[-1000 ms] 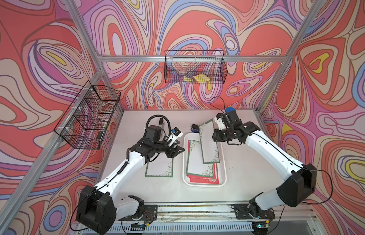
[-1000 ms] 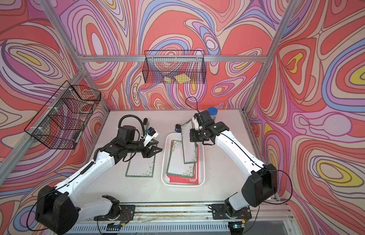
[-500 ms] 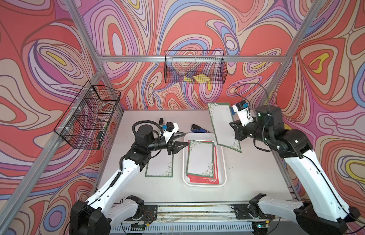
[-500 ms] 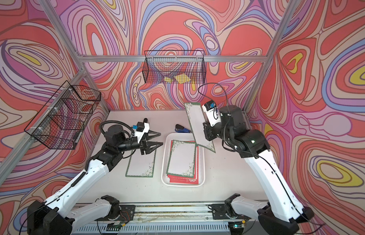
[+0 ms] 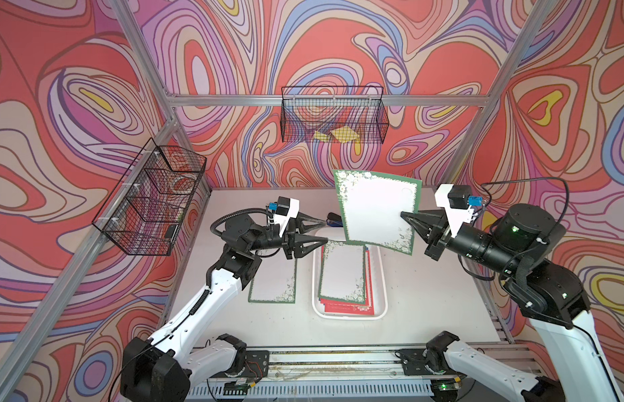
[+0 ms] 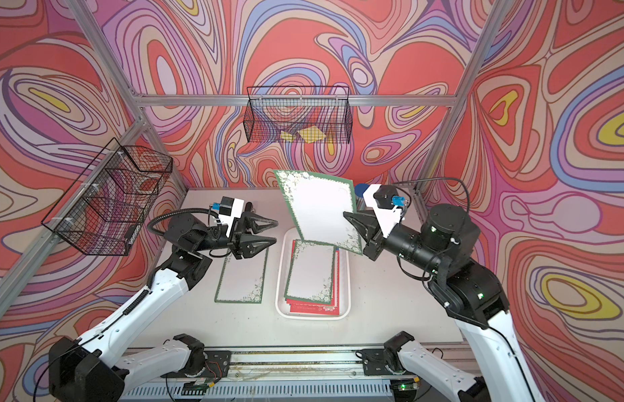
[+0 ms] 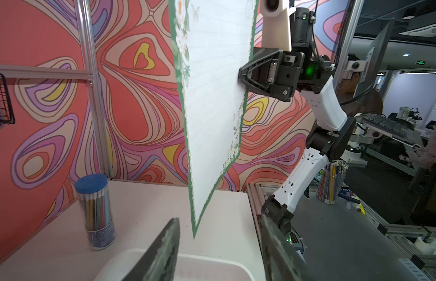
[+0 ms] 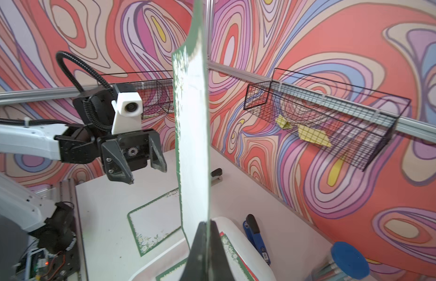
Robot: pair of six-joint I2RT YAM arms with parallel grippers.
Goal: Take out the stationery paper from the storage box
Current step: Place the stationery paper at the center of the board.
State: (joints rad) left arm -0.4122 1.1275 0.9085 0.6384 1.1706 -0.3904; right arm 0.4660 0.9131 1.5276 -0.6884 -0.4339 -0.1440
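The white storage box [image 5: 349,316] [image 6: 312,316] lies mid-table with a stack of stationery paper [image 5: 342,275] in it, a green-bordered sheet on top of red ones. My right gripper [image 5: 404,215] [image 8: 206,222] is shut on the edge of one green-bordered sheet [image 5: 376,209] [image 7: 212,97]. That sheet hangs upright in the air above the box's far end. My left gripper [image 5: 321,229] [image 7: 218,220] hovers open and empty at the box's far left corner, pointing at the held sheet. Another green-bordered sheet [image 5: 274,285] lies flat on the table left of the box.
A blue stapler [image 8: 257,236] and a black one [image 8: 216,175] lie beyond the box. A clear pencil tub with a blue lid [image 7: 95,209] stands at the far right. Wire baskets hang on the back wall [image 5: 333,118], holding yellow notes [image 5: 338,135], and on the left wall [image 5: 150,202].
My right arm has lifted a green-bordered sheet out of the box and swung it up and to the right. My left gripper has risen off the table and turned toward the box.
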